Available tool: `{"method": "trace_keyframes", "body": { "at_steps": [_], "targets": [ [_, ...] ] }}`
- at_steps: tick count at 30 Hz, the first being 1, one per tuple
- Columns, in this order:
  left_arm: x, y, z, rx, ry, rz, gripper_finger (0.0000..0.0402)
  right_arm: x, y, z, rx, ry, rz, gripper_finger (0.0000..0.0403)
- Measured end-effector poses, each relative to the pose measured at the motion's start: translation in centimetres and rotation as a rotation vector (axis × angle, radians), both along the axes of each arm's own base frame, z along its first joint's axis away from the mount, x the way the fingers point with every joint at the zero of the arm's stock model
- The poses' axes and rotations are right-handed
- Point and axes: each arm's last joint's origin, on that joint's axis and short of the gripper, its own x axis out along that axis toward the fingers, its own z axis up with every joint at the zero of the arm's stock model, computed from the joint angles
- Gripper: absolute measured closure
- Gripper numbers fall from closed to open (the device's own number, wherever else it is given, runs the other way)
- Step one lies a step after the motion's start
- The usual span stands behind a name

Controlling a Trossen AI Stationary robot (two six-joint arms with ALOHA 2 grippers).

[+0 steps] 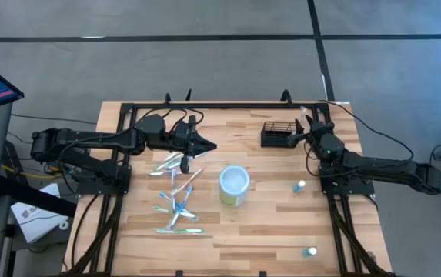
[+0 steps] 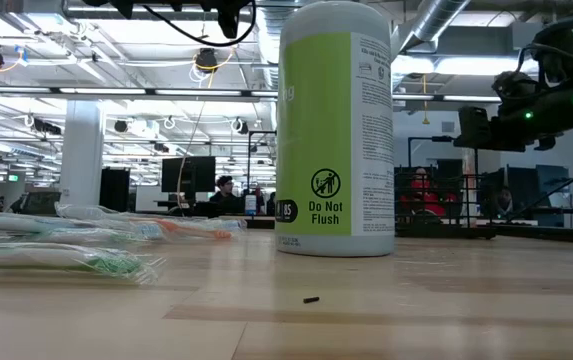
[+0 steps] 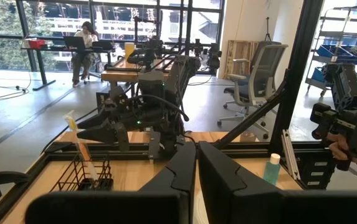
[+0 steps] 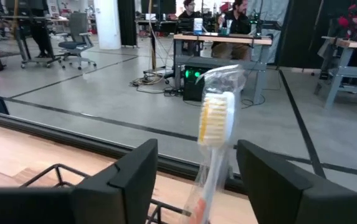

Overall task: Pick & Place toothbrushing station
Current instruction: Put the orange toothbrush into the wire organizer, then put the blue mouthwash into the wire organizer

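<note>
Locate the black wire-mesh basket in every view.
High view: black wire-mesh basket at the table's far edge, by the right gripper.
Low view: not identifiable.
Left wrist view: lower left.
Right wrist view: only its rim.
Shared landmark: wrapped toothbrush standing in it.

On the white-and-green canister [image 2: 334, 128] standing on the table in the low view, you can read "Do Not Flush" under a crossed-out circle sign (both printed in black on the green panel). Beside it you will see columns of small print on the white part, too fine to read, and nothing else carries legible text.
</note>
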Motion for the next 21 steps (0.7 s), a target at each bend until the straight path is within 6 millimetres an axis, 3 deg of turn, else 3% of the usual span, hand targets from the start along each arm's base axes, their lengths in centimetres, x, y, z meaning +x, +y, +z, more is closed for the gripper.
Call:
{"method": "trace_keyframes", "body": {
  "at_steps": [11, 21],
  "targets": [
    [0.0, 0.0, 0.0, 0.0, 0.0, 0.0, 0.039, 0.7, 0.5, 2.8, -0.06, 0.019, -0.017, 0.019],
    [0.0, 0.0, 0.0, 0.0, 0.001, 0.0, 0.039, 1.7, 2.5, 5.2, -0.101, 0.072, 0.057, 0.0194]
  ]
}}
